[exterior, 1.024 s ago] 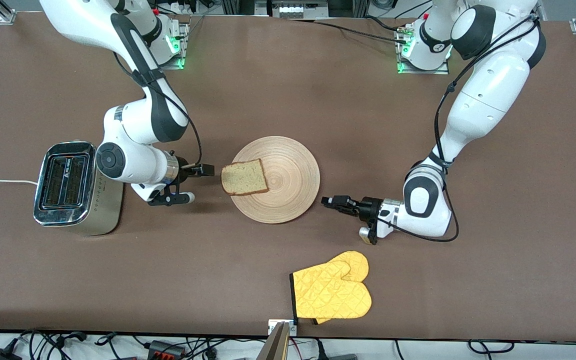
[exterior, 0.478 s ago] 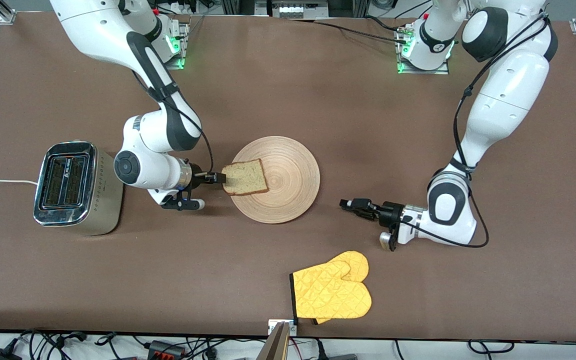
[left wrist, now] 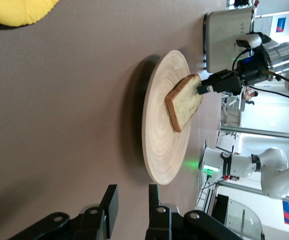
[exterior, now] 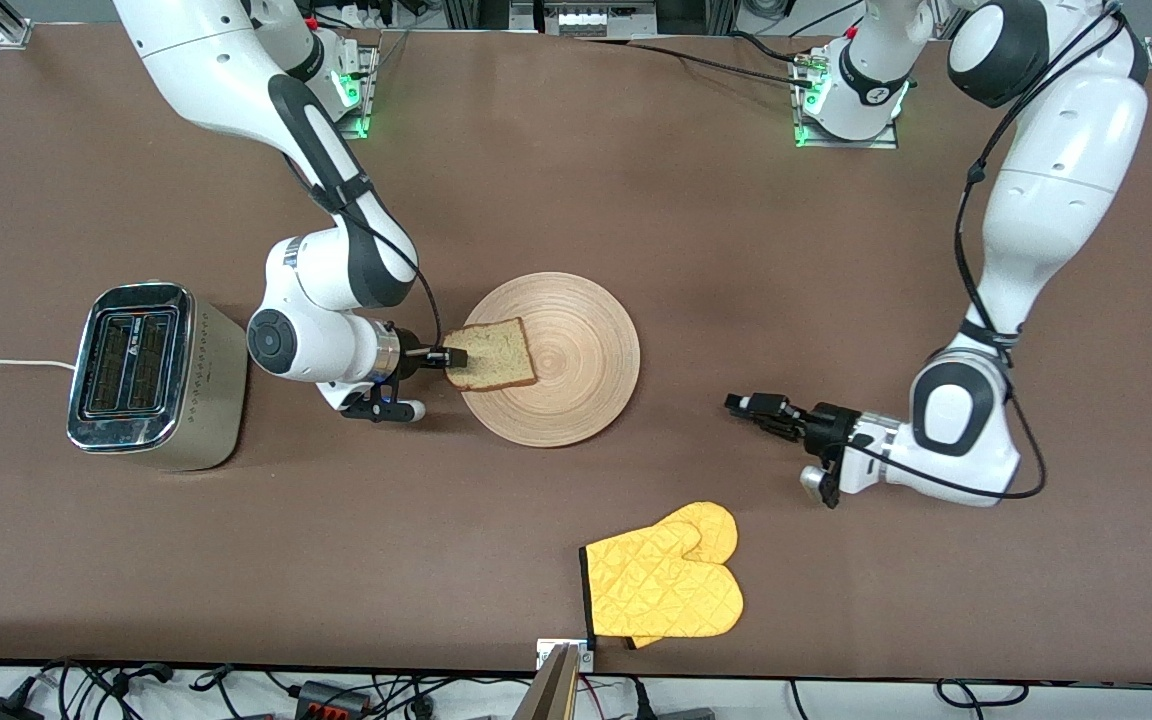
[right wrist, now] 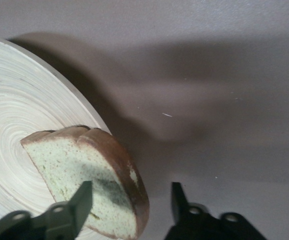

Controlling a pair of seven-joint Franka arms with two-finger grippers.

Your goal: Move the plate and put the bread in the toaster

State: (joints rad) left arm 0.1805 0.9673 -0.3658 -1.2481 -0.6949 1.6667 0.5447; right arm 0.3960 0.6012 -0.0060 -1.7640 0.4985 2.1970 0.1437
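Reaching in low from the toaster's side, the right gripper (exterior: pixel 454 356) sits at the crust edge of the bread (exterior: pixel 489 354), at the end that overhangs the rim of the plate (exterior: pixel 576 385). In the right wrist view its jaws stand apart with the slice's corner (right wrist: pixel 112 185) between them: one finger (right wrist: pixel 79 204) lies over the crumb face, the other (right wrist: pixel 178 200) is clear of the crust with bare surface showing in the gap, so no firm pinch on the bread shows. The bread lies tilted, its one end propped on the plate's rim toward the right arm's end of the surface and the rest lying on the wood. The plate rests flat near the middle of the surface (exterior: pixel 636 200).

The toaster (exterior: pixel 151 375) stands toward the right arm's end of the surface, well apart from the plate, its two slots facing up.

The left gripper (exterior: pixel 748 405) hangs low over bare surface, toward the left arm's end, apart from the plate. Its jaws are set narrow, with a slim gap and nothing between them, as the left wrist view shows (left wrist: pixel 133 205).

A yellow oven mitt (exterior: pixel 664 585) lies nearer the front camera than the plate.
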